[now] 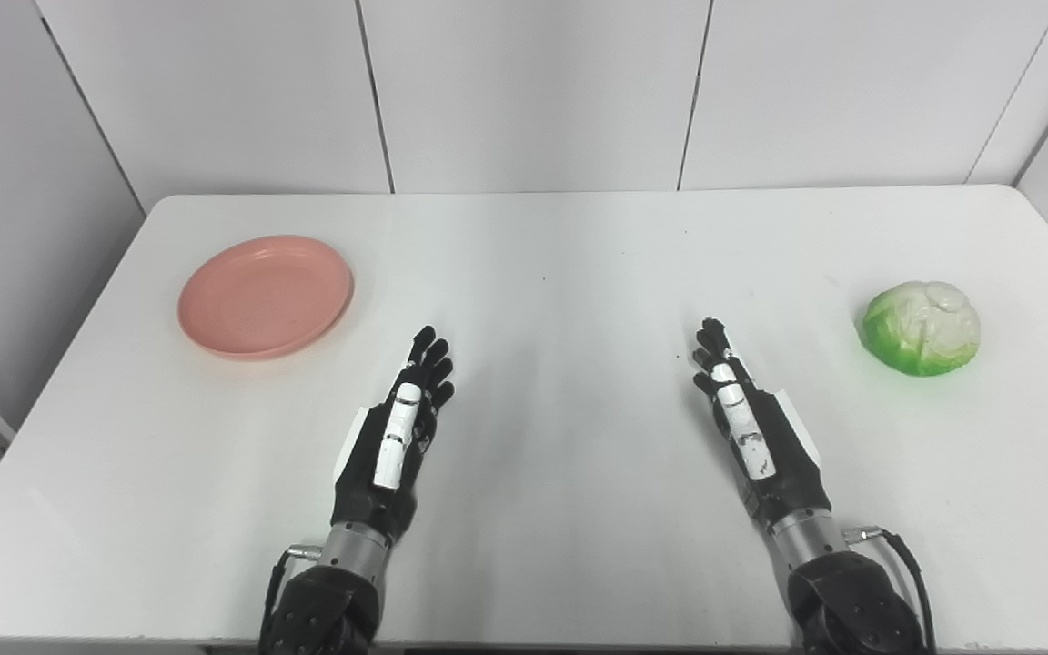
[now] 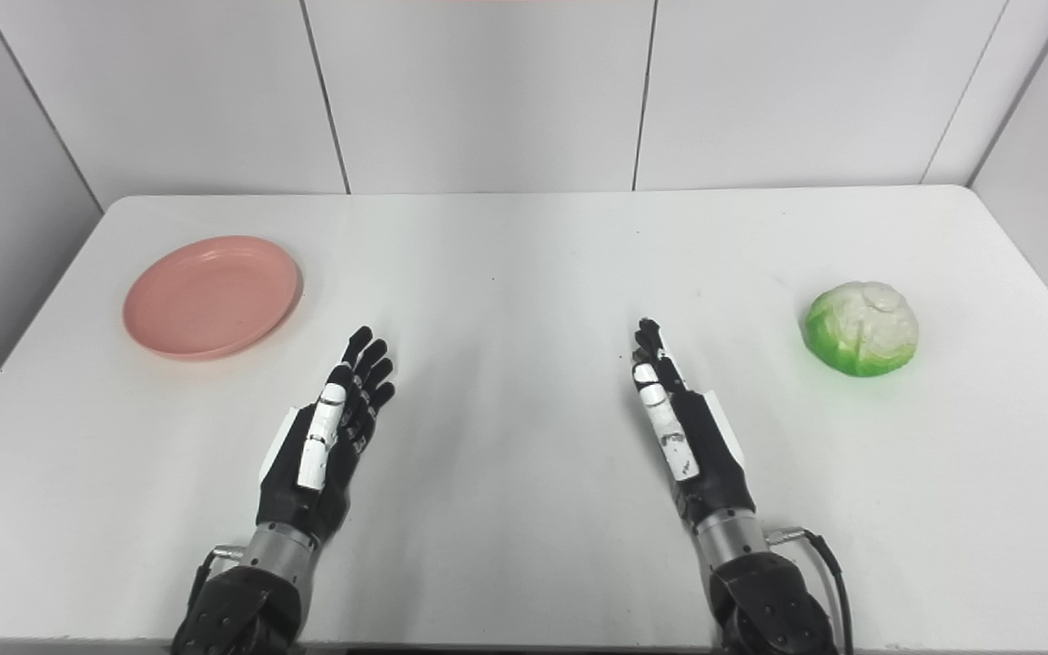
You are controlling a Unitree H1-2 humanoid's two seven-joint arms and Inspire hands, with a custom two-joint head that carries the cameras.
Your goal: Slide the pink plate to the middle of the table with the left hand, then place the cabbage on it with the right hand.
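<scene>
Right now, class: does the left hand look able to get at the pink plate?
Probably yes. The left hand is open, and only bare table lies between it and the pink plate ahead to its left.

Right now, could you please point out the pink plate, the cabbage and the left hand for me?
pink plate [image 1: 265, 296], left eye view, on its bare inner surface.
cabbage [image 1: 921, 327], left eye view, on the middle of its top.
left hand [image 2: 328, 437], right eye view, on the back of the hand.
</scene>
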